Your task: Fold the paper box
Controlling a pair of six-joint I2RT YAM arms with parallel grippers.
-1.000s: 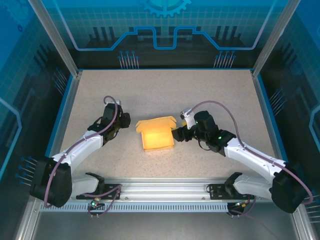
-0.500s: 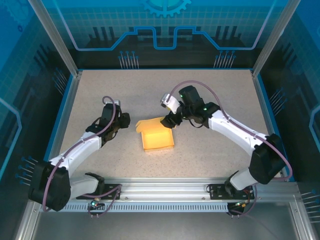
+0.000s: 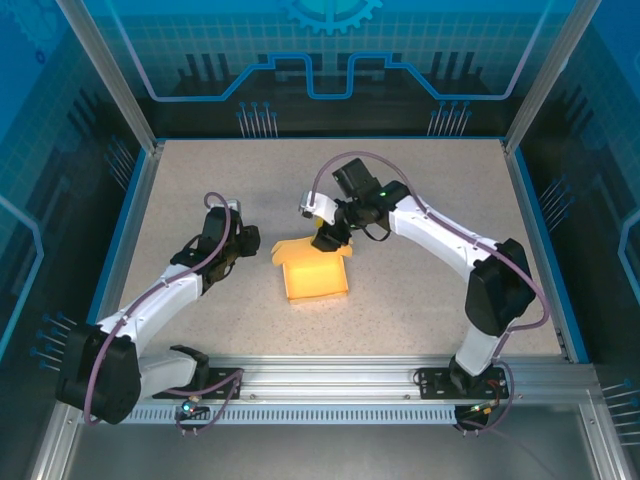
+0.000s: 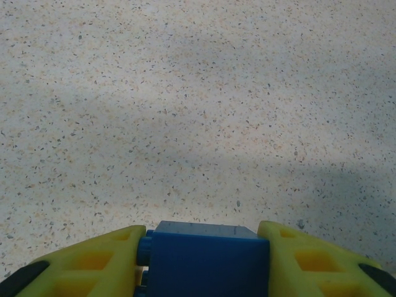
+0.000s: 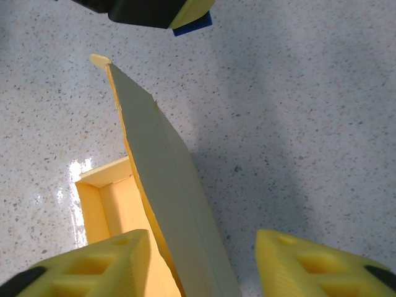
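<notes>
While the left gripper (image 3: 247, 246) sits just left of the paper box (image 3: 316, 274), clamped on a small blue cube (image 4: 209, 263), the right gripper (image 3: 329, 240) hovers at the box's far edge. The box lies mid-table (image 3: 430, 190), hollow side up. Its raised flap (image 5: 167, 185) stands between the right fingers (image 5: 93, 260), jaws apart, bare table showing beside it.

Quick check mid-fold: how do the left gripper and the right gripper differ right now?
The left gripper is shut on a blue cube; the right gripper is open, holding nothing. The right gripper straddles the raised flap of the paper box; the left gripper sits off the box's left side, clear of it. Both have yellow fingers.
</notes>
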